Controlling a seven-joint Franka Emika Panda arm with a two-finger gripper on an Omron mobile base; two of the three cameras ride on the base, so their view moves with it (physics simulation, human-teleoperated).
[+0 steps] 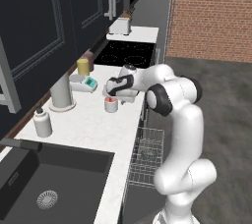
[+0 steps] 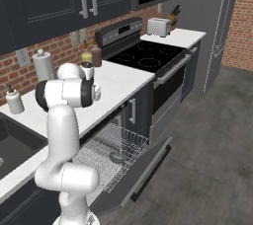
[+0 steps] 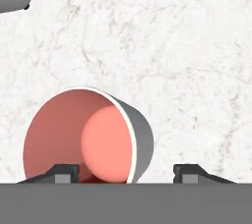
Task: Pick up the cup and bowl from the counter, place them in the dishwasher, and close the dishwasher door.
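On the counter [image 1: 88,120], near its front edge, I have the cup [image 1: 111,104] standing upright, salmon inside showing, with the gripper [image 1: 114,99] hanging directly over it. Through the hand view the cup [image 3: 88,137] sits low in frame, one fingertip [image 3: 61,173] over its rim, the other on bare stone beside its wall; the fingers are spread, straddling that side wall, and I cannot tell whether either touches it. Behind the cup: scale [image 1: 84,83], yellow jar [image 1: 83,66], paper-towel roll [image 1: 61,91], white bottle [image 1: 42,123]. Left: black sink [image 1: 44,183]. Beyond: cooktop [image 1: 125,53], toaster [image 1: 120,25]. Below the counter: dishwasher door [image 2: 143,169] dropped open, wire rack [image 2: 111,152] pulled out, bowl [image 2: 117,157] lying in it.
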